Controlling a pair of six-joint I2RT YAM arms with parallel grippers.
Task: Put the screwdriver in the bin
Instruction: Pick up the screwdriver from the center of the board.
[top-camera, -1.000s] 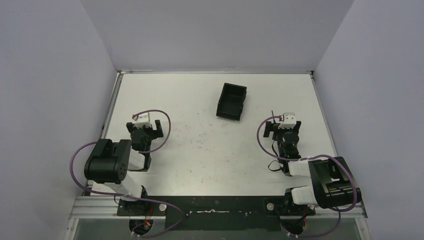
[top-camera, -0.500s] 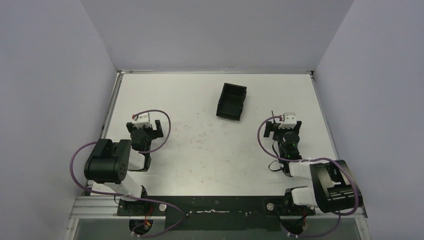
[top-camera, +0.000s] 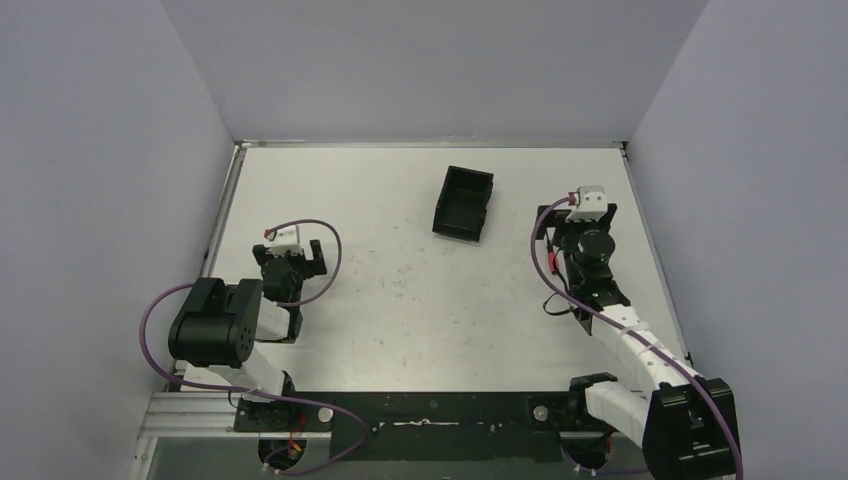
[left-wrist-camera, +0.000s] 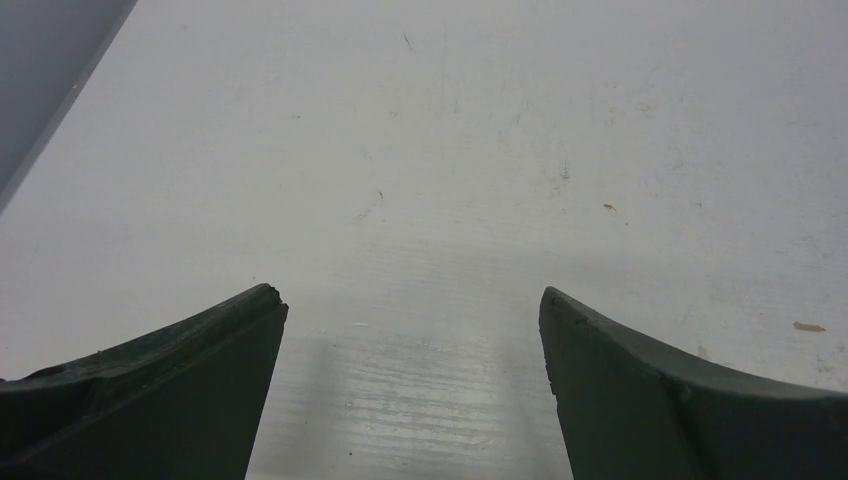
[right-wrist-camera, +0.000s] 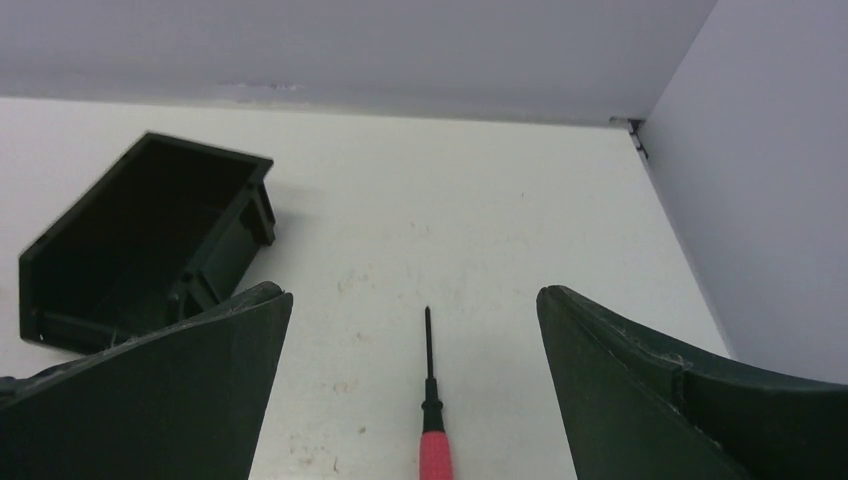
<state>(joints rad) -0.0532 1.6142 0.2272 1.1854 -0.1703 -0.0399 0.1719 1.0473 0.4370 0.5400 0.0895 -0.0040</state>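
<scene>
We judge the task barely begun: nothing that counts toward it is done yet. The small screwdriver with a red handle and thin black shaft (right-wrist-camera: 431, 405) lies flat on the white table top (top-camera: 400, 290). Its tip points toward the far wall, and its handle is cut off by the lower edge of the right wrist view. We can make out some of its red handle in the top view, where the right arm seems to cover part of it.

The small black rectangular plastic bin with an open top (top-camera: 463, 203) stands left of the screwdriver and apart from it, toward the far side of the table. We see nothing inside it.

The right gripper (right-wrist-camera: 413, 297) has its jaws spread wide and grips nothing. In its own wrist view the screwdriver lies in the gap between the two fingers, ahead and below, touching neither. We read this as lining up for the pick.

The left gripper (left-wrist-camera: 413, 295) is also spread wide and empty, over bare table on the left side, well away from both objects.

What is left, as we see it, is nearly everything:
- lowering onto the handle
- closing on it
- lifting it
- carrying it left over the bin
- letting go
</scene>
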